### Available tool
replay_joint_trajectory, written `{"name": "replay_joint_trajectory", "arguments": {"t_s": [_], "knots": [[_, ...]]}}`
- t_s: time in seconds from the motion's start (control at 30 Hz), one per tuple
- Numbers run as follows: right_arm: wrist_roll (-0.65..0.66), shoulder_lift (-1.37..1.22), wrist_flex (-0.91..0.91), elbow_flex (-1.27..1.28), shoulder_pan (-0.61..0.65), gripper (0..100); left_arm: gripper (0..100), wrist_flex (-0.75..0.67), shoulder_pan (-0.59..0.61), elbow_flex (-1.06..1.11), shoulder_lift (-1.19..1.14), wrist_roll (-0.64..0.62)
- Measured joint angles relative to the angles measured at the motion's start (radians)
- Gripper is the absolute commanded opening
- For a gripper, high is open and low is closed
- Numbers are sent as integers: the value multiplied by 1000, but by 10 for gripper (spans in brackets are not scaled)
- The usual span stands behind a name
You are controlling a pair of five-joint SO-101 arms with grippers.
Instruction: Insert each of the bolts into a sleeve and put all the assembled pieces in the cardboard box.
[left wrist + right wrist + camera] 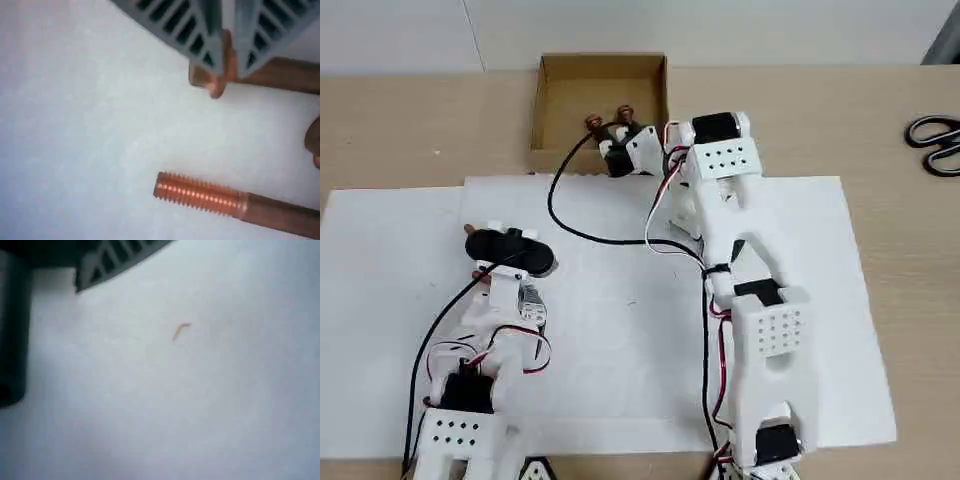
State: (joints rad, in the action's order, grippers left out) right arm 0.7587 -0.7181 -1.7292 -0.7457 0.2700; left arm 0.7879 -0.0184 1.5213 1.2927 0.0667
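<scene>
Left wrist view has the left gripper [226,57] clenched on a copper piece [216,85] just above the white paper sheet [75,125]. I cannot tell whether that piece is a bolt or a sleeve. A loose bolt [200,192] lies flat on the sheet close by, its threaded end bare and with no sleeve on it.

Seen from the high view, this arm sits at about 8 o'clock on the table [400,130]. The cardboard box [602,60] stands at 12 o'clock. The right gripper [618,150] hangs at the box's near wall, at its 5 o'clock corner. Two copper ends [592,122] poke up beside it, over the box floor. Whether it grips anything I cannot tell. Scissors [935,140] lie well apart at 2 o'clock.

My judgement is that the step in hand is picking up a part for mating, while the other arm is at the drop-off. The next move calls for a clean lift without slipping. The part must then line up axis to axis with its mate, since any tilt would jam the thread at the mouth.
</scene>
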Motion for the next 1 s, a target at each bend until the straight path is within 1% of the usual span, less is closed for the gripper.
{"name": "replay_joint_trajectory", "arguments": {"t_s": [0.2,0.37,0.53,0.73,0.93,1.0], "knots": [[3,-40,20,0,0,159,6,0,0,0,0,0],[3,-81,49,-2,-3,91,6,0,0,0,0,0],[3,-110,54,-15,-8,69,6,0,0,0,0,0],[3,-126,54,-18,-8,5,6,0,0,0,0,0],[3,-112,41,-41,-8,7,6,0,0,0,0,0],[-25,-100,32,-48,-6,6,6,0,0,0,0,0]]}}
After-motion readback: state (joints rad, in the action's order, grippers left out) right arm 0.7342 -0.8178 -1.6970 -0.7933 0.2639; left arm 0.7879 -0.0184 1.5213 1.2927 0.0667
